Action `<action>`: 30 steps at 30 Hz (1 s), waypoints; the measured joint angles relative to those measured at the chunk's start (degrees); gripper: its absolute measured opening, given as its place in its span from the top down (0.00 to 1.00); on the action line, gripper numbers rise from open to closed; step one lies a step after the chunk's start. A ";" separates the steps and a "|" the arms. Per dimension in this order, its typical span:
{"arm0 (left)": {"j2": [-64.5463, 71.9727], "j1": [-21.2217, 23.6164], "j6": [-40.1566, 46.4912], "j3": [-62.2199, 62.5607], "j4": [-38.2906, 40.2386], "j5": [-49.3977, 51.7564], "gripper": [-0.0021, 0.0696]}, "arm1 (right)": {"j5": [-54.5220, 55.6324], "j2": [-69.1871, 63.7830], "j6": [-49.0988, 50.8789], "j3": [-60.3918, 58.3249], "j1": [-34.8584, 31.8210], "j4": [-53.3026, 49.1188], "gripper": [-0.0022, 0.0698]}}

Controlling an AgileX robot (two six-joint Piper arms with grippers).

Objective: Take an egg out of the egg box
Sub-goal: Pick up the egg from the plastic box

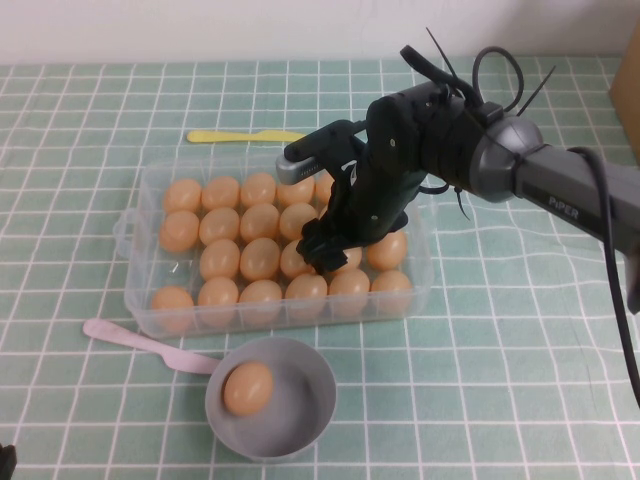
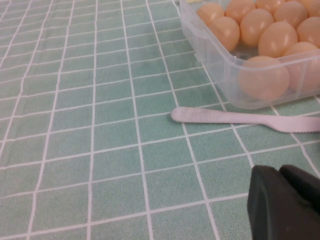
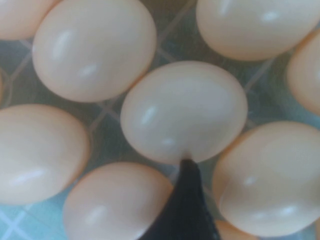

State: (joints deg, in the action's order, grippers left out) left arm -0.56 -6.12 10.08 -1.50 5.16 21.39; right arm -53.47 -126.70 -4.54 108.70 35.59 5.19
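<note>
The clear egg box (image 1: 140,240) sits mid-table, filled with orange-tan eggs (image 1: 260,258). My right gripper (image 1: 322,252) reaches down into the box's right half, open, among the eggs of the third row. In the right wrist view one egg (image 3: 185,110) fills the centre, lying in its well, and one black fingertip (image 3: 187,200) touches its edge; the other finger is out of frame. My left gripper (image 2: 280,175) is shut, low over the tablecloth near the box's front left corner (image 2: 260,80), holding nothing.
A grey bowl (image 1: 300,420) in front of the box holds one egg (image 1: 248,388). A pink plastic knife (image 1: 140,342) lies between the box and the bowl, and a yellow one (image 1: 240,136) lies behind the box. A cardboard box (image 1: 628,90) stands far right.
</note>
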 joint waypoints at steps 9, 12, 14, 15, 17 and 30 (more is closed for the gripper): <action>0.00 0.00 0.00 0.00 0.00 0.00 0.98 | -0.19 -0.89 0.00 0.54 -0.11 0.10 0.25; 0.00 0.00 0.00 0.00 0.00 0.00 0.98 | -0.09 -1.15 -0.11 0.54 -0.11 0.23 0.27; 0.00 0.00 0.00 0.00 0.00 0.00 0.98 | 0.15 -1.74 -0.11 0.54 -0.11 0.35 0.30; 0.00 0.00 0.00 0.00 0.00 0.00 0.98 | 0.15 -1.99 -0.11 0.54 -0.11 0.35 0.32; 0.00 0.00 0.00 0.00 0.00 0.00 0.98 | 0.29 -2.10 -0.11 0.54 -0.11 0.25 0.38; 0.00 0.00 0.00 0.00 0.00 0.00 0.98 | -0.05 -1.00 0.01 0.33 -0.46 0.04 0.44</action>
State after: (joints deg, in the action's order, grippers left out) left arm -0.56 -6.12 10.08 -1.50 5.16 21.39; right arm -53.52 -127.69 -4.54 109.04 35.13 5.23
